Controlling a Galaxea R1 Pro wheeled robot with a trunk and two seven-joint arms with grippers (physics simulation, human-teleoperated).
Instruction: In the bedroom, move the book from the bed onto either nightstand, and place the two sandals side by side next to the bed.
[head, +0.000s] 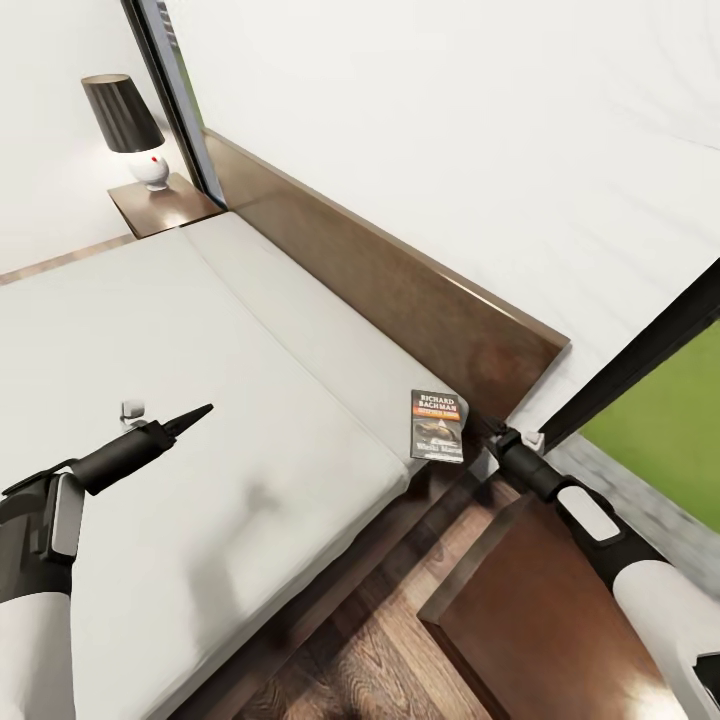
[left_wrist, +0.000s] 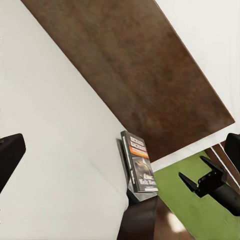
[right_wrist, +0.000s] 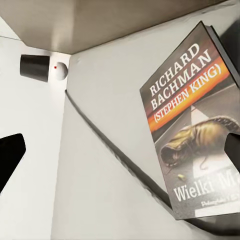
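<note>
The book (head: 437, 425) lies face up on the bed's pale mattress (head: 230, 400), at the corner by the dark headboard (head: 400, 290). Its cover reads "RICHARD BACHMAN" over an orange band (right_wrist: 192, 125). My right gripper (head: 484, 428) is open right beside the book's outer edge; in the right wrist view one finger (right_wrist: 231, 150) overlaps the cover. The left wrist view shows the book (left_wrist: 140, 165) and the right gripper (left_wrist: 202, 181) with its jaws spread. My left gripper (head: 190, 415) hovers open over the middle of the mattress. The sandals are out of view.
A dark brown nightstand (head: 545, 610) stands just below my right arm, beside the bed. A second nightstand (head: 160, 205) with a black-shaded lamp (head: 125, 115) is at the far side. Wood-plank floor (head: 390, 650) runs along the bed frame. A dark-framed window (head: 650, 350) is at right.
</note>
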